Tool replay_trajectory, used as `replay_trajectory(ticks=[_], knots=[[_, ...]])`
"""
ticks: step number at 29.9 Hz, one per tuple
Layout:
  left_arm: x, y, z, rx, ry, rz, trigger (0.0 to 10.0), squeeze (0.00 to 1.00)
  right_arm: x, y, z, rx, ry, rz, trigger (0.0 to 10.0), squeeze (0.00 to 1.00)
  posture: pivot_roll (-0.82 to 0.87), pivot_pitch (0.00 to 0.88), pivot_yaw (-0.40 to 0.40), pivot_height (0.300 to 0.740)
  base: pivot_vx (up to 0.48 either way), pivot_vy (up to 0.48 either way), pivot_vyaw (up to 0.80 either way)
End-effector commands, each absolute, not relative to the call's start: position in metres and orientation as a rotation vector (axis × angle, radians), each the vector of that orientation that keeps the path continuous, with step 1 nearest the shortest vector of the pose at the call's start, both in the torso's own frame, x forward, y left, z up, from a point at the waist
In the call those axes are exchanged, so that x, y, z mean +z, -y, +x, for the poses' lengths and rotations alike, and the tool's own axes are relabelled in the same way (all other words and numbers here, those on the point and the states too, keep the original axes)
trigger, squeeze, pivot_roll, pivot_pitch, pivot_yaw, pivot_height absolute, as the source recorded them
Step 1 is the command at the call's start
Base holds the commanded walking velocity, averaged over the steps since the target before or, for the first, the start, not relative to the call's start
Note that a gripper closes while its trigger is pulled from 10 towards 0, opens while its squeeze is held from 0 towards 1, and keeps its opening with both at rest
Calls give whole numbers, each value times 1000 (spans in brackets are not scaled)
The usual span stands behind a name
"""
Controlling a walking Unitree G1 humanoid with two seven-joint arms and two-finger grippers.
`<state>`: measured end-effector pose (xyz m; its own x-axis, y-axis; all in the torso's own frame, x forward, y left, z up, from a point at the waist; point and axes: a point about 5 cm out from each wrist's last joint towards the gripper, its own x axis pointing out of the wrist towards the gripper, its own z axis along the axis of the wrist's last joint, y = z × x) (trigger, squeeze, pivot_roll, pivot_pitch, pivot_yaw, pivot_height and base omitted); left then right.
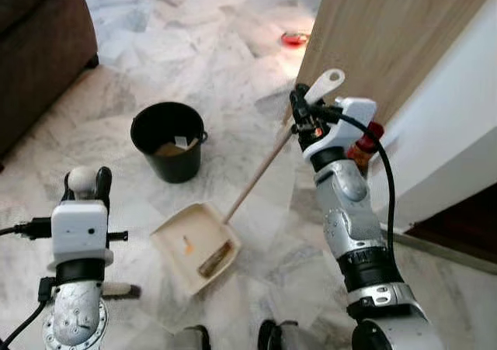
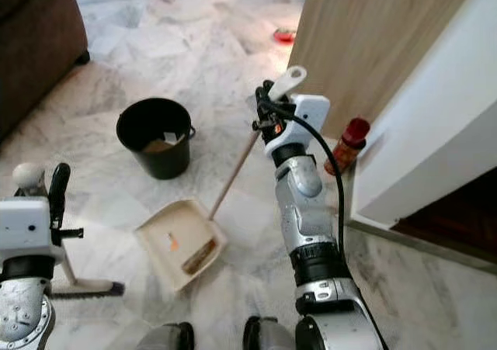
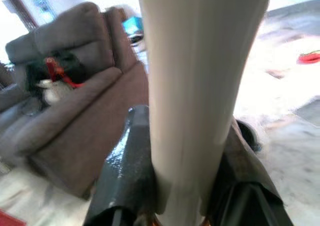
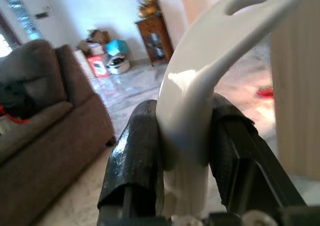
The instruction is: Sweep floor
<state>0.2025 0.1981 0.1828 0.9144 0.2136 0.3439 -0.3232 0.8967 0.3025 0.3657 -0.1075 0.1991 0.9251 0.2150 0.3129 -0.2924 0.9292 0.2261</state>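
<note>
My left gripper [image 1: 85,185] is shut on the top of a white broom handle [image 3: 195,85]. The broom stands upright at my left side, and its dark head [image 2: 87,289] rests on the floor. My right gripper [image 1: 306,114] is shut on the white hooked end [image 4: 200,80] of a long wooden dustpan handle [image 1: 260,171]. The cream dustpan [image 1: 194,245] lies on the marble floor before my feet. It holds a brown strip of dirt and a small orange scrap.
A black bucket [image 1: 168,140] with some rubbish stands just beyond the dustpan. A brown sofa [image 1: 35,47] is at the far left. A wooden panel [image 1: 388,32] and a white wall [image 1: 458,133] close the right side, with a red-capped bottle [image 2: 347,144] at their foot. A small red object [image 1: 295,38] lies farther off.
</note>
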Motion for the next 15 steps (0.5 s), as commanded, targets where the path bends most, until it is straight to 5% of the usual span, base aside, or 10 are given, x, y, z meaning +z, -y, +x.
replay_trajectory(ticks=[1,15], knots=[[187,-198,200,281,332,372,10000,0,212,110,365,263,345,274,10000,0,83,244,-63,740,319,0,0],[188,-198,200,281,338,375,10000,0,212,108,365,275,347,280,10000,0,90,228,-62,740,321,0,0]])
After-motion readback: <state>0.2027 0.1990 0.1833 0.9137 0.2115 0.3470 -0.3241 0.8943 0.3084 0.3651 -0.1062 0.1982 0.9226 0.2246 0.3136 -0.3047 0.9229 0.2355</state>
